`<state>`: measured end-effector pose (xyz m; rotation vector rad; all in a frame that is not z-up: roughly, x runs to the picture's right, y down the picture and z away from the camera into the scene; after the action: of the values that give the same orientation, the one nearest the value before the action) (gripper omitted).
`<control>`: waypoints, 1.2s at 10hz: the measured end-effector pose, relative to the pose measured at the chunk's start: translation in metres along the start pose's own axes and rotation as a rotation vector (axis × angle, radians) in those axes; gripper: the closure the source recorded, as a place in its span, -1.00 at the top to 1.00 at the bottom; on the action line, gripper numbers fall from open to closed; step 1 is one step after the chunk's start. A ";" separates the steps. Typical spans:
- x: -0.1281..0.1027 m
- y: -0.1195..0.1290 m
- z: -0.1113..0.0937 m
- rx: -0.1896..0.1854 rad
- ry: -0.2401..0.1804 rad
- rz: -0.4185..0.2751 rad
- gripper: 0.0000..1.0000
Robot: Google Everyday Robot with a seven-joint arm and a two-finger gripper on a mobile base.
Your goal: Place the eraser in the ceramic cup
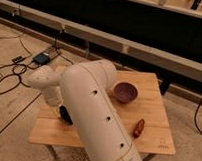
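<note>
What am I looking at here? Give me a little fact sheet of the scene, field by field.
table: small, wooden
arm: large, white, bent across the table's left half
gripper: dark, low over the table's left side, partly behind the arm
purple bowl: on the table, right of the arm
reddish-brown object: small, near the table's front edge
eraser, ceramic cup: not in sight
floor: cables, teal box

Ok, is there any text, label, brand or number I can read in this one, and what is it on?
No text can be read.
On the table, a faint mark near the front right corner: too blurred to read.
On the arm: only dark round holes, no lettering.
On the bowl: no marking shows.
On the end effector, dark and low over the table's left side, partly behind the arm: no label shows.
</note>
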<state>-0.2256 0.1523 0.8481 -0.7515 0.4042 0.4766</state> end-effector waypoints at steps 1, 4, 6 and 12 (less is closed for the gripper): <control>-0.007 -0.007 -0.018 0.012 -0.055 0.016 -1.00; -0.025 -0.026 -0.068 0.036 -0.212 0.057 -1.00; -0.035 -0.039 -0.094 0.040 -0.304 0.085 -1.00; -0.043 -0.070 -0.136 0.015 -0.501 0.143 -1.00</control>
<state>-0.2465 -0.0019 0.8182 -0.5646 -0.0075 0.7721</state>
